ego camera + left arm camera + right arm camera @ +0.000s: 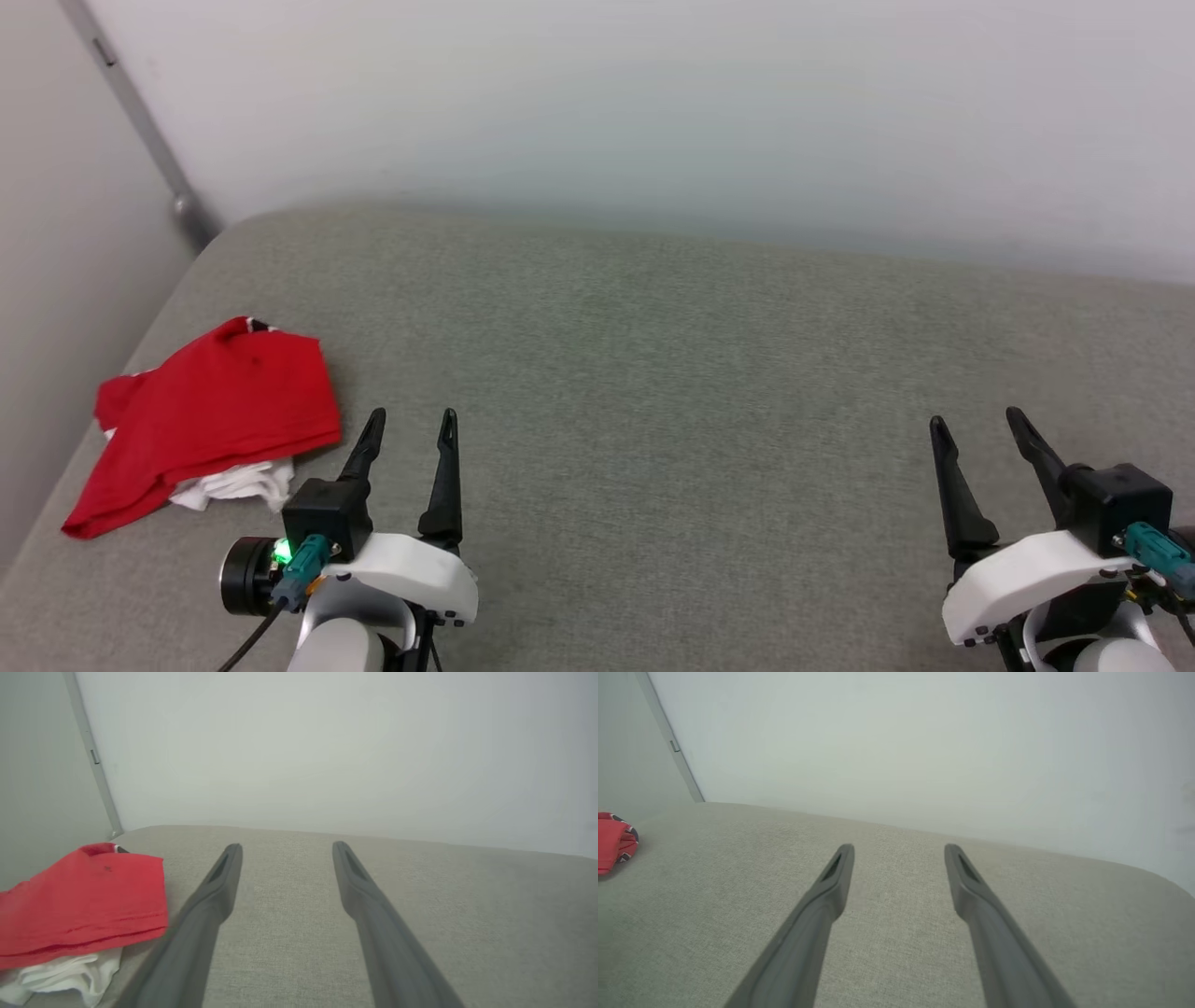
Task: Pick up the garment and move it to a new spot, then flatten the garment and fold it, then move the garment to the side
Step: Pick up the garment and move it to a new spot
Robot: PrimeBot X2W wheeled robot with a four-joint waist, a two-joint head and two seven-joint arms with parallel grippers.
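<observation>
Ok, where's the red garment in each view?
Head view: garment lower left, just left of the left gripper.
Left wrist view: lower left, red over white.
Right wrist view: red sliver at the left edge.
Shared landmark: grey wall strip, upper left in every view.

A: Head view: we look from high up, forward and down over the grey surface (709, 373), with the far wall (653, 93) at the top.
B: Both wrist views: we sit low, near the surface, facing that wall. All three share the garment (210, 420) at the left.
</observation>
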